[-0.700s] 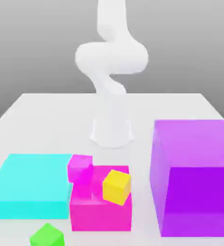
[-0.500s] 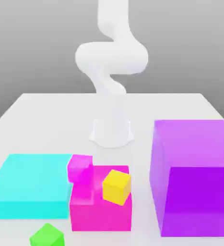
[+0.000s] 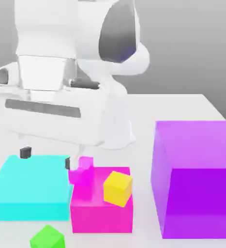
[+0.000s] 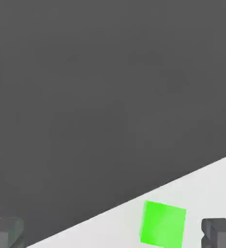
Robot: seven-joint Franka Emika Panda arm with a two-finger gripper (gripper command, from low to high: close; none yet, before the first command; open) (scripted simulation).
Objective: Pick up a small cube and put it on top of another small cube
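A small bright green cube [image 3: 48, 237] rests on the white table at the front of the exterior view, towards its left. The hand view sees the same green cube [image 4: 163, 224] lying near the table's edge, with dark floor beyond. My gripper [image 3: 47, 158] hangs open and empty above the cyan slab [image 3: 30, 186], well above and behind the green cube. Its dark fingertips [image 3: 24, 152] stand wide apart; in the hand view the gripper [image 4: 113, 235] has the cube lying nearer one fingertip [image 4: 221, 231]. A small yellow cube [image 3: 117, 188] sits tilted on the magenta block [image 3: 102, 210]. A small magenta cube [image 3: 81, 169] is beside it.
A large purple block [image 3: 197, 179] fills the exterior view's right. The flat cyan slab lies at the left, touching the magenta block. The arm's white base [image 3: 119, 131] stands behind them. The table's front edge runs close by the green cube.
The hand has swung into the exterior view and now hangs large over the cyan slab, where earlier the arm stood upright at the back. No cube has moved.
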